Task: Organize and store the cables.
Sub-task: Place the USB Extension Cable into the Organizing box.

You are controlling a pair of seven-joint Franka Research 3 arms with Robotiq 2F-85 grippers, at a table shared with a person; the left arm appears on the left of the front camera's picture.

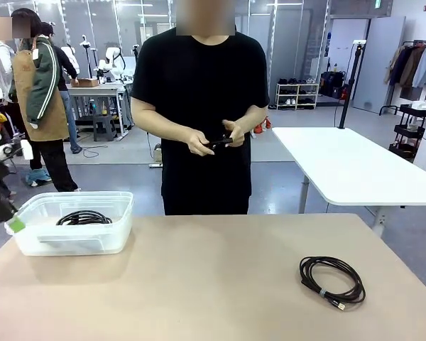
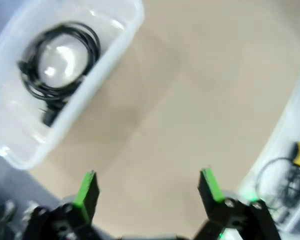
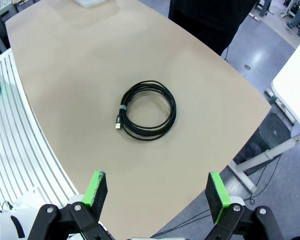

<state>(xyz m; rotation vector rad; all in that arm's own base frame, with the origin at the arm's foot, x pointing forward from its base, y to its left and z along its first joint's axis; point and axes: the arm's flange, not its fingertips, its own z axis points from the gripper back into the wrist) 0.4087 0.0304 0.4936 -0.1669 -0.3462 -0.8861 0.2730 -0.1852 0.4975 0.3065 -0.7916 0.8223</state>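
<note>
Loose coil (image 1: 332, 281) lay at lower right of the front view, centred ahead of my right gripper (image 3: 156, 179), wide open and empty, clearly nearer; my left gripper (image 2: 148, 175), equally open and empty, hung beside the bin (image 1: 125, 206) at left.

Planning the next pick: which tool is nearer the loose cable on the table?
Right. The right tool hangs open facing the cable; the left tool is across the table, beside the bin.

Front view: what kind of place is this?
Probably a robotics lab: a robot's left tool beside a bin, a coiled cable laid out, and a white table and cart on open floor behind.
</note>
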